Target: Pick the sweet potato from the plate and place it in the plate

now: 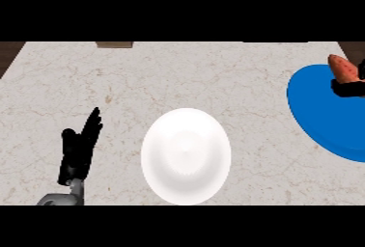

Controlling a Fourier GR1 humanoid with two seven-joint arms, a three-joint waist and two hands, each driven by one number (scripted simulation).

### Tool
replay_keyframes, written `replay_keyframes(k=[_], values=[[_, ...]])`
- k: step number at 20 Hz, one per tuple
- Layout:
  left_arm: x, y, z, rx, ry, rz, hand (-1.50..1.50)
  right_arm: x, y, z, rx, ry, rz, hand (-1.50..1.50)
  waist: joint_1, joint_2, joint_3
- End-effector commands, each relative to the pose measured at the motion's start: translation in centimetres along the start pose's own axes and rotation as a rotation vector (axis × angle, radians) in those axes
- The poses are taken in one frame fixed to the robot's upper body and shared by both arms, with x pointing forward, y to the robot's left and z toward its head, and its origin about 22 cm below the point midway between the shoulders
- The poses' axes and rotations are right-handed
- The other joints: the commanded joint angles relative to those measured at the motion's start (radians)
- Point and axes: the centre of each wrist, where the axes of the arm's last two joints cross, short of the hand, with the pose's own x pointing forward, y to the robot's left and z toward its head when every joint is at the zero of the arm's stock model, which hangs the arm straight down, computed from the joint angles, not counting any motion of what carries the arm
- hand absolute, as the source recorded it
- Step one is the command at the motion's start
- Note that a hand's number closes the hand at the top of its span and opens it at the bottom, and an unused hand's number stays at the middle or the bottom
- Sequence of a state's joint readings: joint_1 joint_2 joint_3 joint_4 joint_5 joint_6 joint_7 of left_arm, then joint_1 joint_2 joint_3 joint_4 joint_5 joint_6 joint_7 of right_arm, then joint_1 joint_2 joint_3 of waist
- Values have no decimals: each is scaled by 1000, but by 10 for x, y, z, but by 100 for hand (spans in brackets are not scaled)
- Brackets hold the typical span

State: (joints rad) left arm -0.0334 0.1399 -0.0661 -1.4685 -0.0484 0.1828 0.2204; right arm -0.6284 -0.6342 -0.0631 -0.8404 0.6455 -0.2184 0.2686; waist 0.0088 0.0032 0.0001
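Marbled beige stone forms the bench [178,72], which carries two plates. A round white glossy plate [186,156] sits near the middle of the bench, toward its near edge, with nothing on it. A round blue plate [314,116] lies at the right, partly cut off by the view's right edge.

The orange-red tapered sweet potato [342,68] is at the far right, over the upper part of the blue plate. The right hand [348,89] shows only as a dark patch directly below the sweet potato and touching it. Its fingers appear clamped on the lower end of the root, though most of the hand is outside the view — whether the root is raised off the plate or resting on it cannot be told.

Orientation: the long axis of the sweet potato runs roughly up and down in the view, tilted slightly, with the narrow tip pointing away from the robot and a little to the left.

The left hand [80,147] rests at the lower left of the view, fingers straight, together and pointing away from the robot, holding nothing. It is well apart from both plates, which leaves the route to the white plate unobstructed.

Judged stage: pickup in progress — transfer to the white plate not yet done.
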Motion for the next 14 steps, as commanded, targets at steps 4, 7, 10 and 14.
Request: replay_keyframes(k=[4,7,10,14], values=[[2,-3,0,-11,7,-17,0,-34,16,-8,285,49,-36,150,11,3,1],[19,5,7,-5,-8,0,0,-49,23,-5,370,101,12,-150,11,0,1],[16,2,-8,-19,-3,19,0,-53,-4,-21,400,16,-26,-150,9,2,1],[5,8,0,10,3,-1,0,-70,16,-9,340,-101,-169,-150,7,2,1]])
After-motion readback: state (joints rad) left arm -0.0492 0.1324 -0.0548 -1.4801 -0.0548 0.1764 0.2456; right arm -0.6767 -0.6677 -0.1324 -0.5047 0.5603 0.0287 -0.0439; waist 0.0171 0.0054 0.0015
